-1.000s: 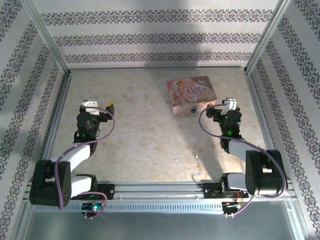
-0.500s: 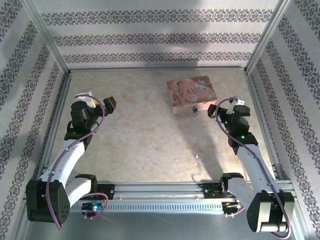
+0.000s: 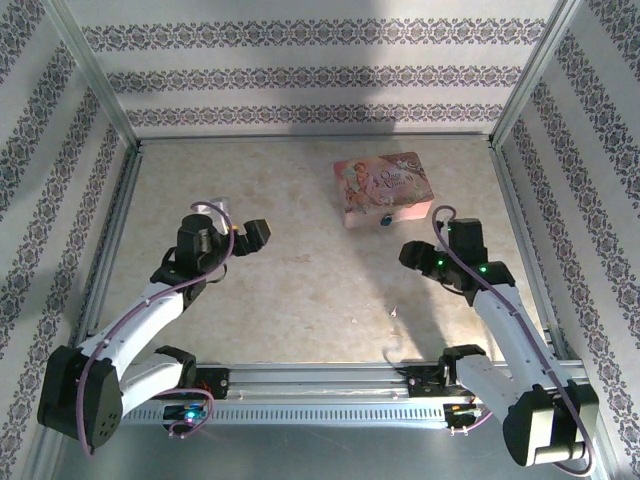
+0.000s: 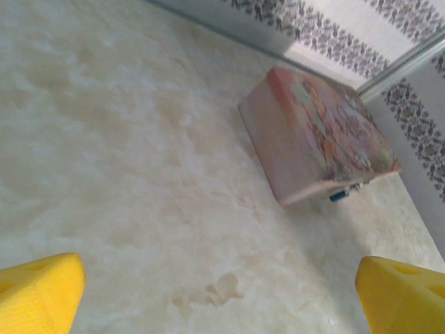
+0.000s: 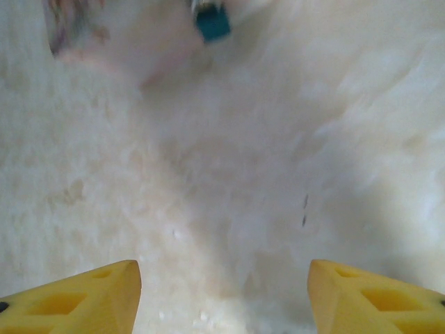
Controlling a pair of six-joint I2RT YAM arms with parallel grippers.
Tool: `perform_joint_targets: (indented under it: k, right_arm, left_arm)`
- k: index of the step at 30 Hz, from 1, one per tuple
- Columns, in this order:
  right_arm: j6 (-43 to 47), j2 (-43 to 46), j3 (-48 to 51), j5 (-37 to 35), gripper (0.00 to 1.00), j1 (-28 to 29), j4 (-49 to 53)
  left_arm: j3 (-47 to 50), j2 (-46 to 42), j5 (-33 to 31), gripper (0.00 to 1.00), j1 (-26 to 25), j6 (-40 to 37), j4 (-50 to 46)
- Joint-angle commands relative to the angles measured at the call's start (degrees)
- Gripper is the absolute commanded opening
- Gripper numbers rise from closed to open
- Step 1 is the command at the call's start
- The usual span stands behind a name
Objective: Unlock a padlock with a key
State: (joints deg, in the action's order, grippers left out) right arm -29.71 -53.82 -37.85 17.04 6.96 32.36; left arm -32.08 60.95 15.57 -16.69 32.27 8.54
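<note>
The padlock (image 3: pixel 385 220), tiny with a blue body, lies against the near side of the pink tin (image 3: pixel 385 188). It also shows as a blue speck (image 4: pixel 341 195) under the tin's corner, and blurred at the top of the right wrist view (image 5: pixel 212 21). A tiny pale sliver, the key (image 3: pixel 395 313), lies on the table nearer the front. My left gripper (image 3: pixel 235 225) hovers at the left middle, open, its yellow fingertips (image 4: pixel 38 292) wide apart over bare table. My right gripper (image 3: pixel 418 252) stands just right of and nearer than the padlock, open (image 5: pixel 226 299), with nothing between its fingers.
The pink tin (image 4: pixel 316 132) sits at the back right of the beige table (image 3: pixel 300 260). Patterned walls and metal rails (image 3: pixel 130 140) close in the back and both sides. Two small dark specks (image 5: pixel 304 209) mark the table under the right gripper.
Both arms have swung inward toward the table's middle. The left gripper moved right and nearer; the right gripper moved left and down, close to the padlock.
</note>
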Motion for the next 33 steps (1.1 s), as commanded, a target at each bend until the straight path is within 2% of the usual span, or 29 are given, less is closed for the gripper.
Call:
perform_joint_targets:
  k: [1, 7, 14, 23, 33]
  right_arm:
    - [-3.1, -0.2, 1.6, -0.1, 0.62, 3.4, 5.5]
    - [-8.4, 1.0, 7.9, -0.8, 0.58, 8.3, 4.3]
    - [-12.0, 1.2, 12.3, -1.4, 0.49, 12.8, 3.7]
    - [-13.3, 0.1, 14.2, -3.6, 0.36, 14.4, 1.8]
    - [-14.2, -3.3, 14.6, -3.4, 0.29, 15.5, -1.5]
  left_arm:
    - [1.4, 2.0, -2.6, 1.00, -3.1, 3.1, 4.0]
    - [1.9, 5.5, -3.8, 1.00, -6.5, 5.2, 9.6]
    - [0.4, 7.8, -4.4, 1.00, -8.1, 4.0, 10.4]
    - [0.4, 7.9, -4.8, 1.00, -8.3, 4.0, 10.4]
    - [0.7, 7.5, -5.3, 1.00, -8.5, 3.7, 9.8]
